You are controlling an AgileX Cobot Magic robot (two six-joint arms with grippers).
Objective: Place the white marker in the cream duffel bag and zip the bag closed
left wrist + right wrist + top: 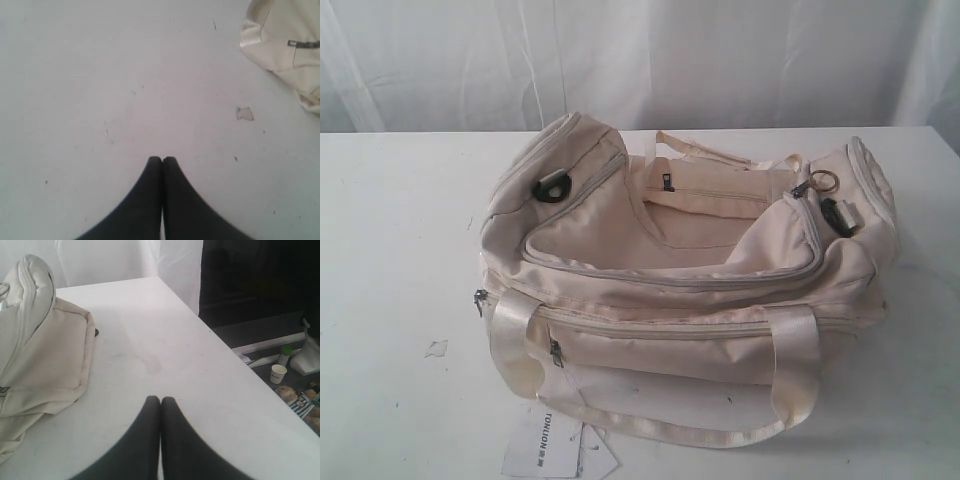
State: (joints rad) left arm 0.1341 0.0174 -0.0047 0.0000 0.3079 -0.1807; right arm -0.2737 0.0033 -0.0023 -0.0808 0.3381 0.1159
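Note:
The cream duffel bag (690,270) lies across the middle of the white table (390,250) in the exterior view, its main grey zipper (650,278) drawn along the top. Its shiny strap handle (650,420) droops toward the front edge. One end of the bag (285,45) shows in the left wrist view, the other end (40,355) in the right wrist view. The white marker is not visible in any view. My left gripper (162,160) is shut over bare table, well away from the bag. My right gripper (160,400) is shut too, beside the bag's end. Neither gripper appears in the exterior view.
White paper tags (555,445) with black print lie at the bag's front left. A small torn scrap (437,348) lies on the table left of the bag, also seen as a scrap (244,114). The table edge (220,340) drops off to a cluttered floor with a paper cup (278,373).

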